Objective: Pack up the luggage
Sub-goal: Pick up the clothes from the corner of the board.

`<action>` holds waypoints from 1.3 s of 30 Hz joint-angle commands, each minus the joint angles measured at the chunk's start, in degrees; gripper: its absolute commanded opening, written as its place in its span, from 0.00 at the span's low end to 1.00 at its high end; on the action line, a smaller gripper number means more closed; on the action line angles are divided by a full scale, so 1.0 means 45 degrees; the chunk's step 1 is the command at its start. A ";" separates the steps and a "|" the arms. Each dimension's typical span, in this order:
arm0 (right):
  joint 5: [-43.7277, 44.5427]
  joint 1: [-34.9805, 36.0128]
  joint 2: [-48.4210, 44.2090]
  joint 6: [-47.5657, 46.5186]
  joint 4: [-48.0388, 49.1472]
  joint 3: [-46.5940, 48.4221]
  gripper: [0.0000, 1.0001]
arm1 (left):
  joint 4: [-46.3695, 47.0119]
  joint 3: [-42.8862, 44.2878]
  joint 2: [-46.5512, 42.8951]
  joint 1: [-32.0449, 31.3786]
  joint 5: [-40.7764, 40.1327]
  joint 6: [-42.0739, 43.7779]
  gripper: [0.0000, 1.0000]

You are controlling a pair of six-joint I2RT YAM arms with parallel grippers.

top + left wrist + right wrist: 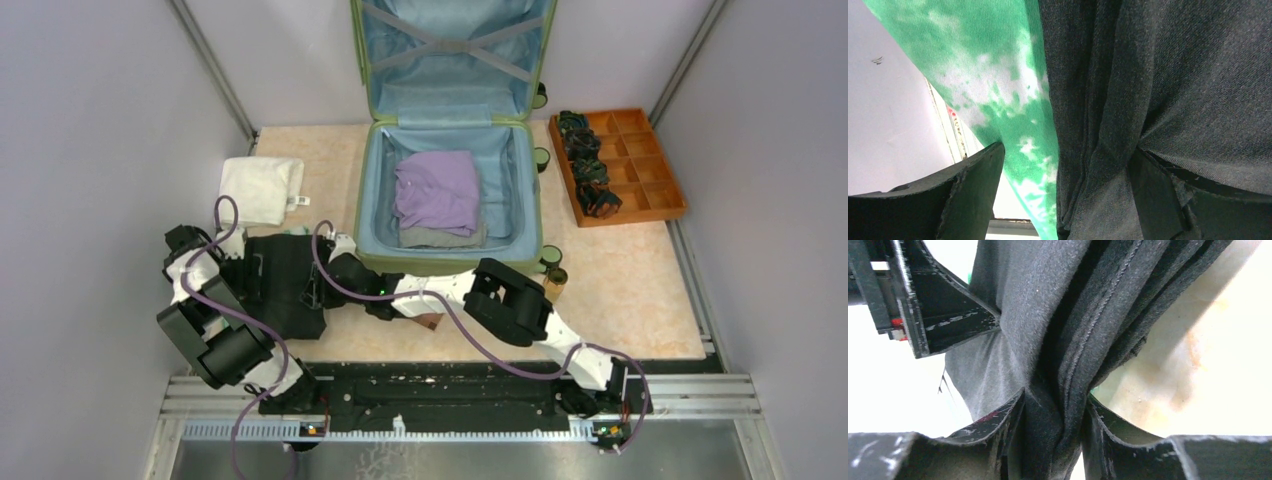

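Right gripper [1055, 405]: pinched on black garment [1038, 310] folds.
Left gripper [1070, 152]: spread wide, garment and green tie-dye cloth [998, 75] between.
White cloth [262, 188] tag [297, 201]: unreadable (too small).

Right hand [1055, 405] pinches a bunched black garment [1073, 315] between its fingers; beige tabletop [1208, 365] lies beside.

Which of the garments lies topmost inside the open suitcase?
The purple garment, atop the grey garment; the white cloth and black garment lie outside the suitcase.
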 commanded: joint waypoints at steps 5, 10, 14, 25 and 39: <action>0.1164 -0.0159 -0.1969 -0.1880 -0.0169 0.0337 0.13 | 0.2608 -0.0206 0.1576 0.0229 -0.2974 0.0985 0.95; 0.1496 -0.0158 -0.2513 -0.2425 -0.0392 -0.0006 0.00 | 0.2388 0.0481 0.1412 0.0298 -0.3084 0.0820 0.95; 0.1638 -0.0198 -0.3048 -0.2737 -0.0144 -0.0516 0.00 | 0.1793 0.1232 0.1551 0.0618 -0.2622 0.0252 0.94; 0.0061 -0.0573 -0.2486 -0.2077 -0.0279 -0.0444 0.00 | 0.0609 0.2358 0.0759 0.1206 -0.0312 -0.1376 0.92; -0.1110 -0.0872 -0.2514 -0.1525 -0.0015 -0.0864 0.00 | 0.3203 0.1029 -0.0699 0.1567 -0.0849 -0.4427 0.81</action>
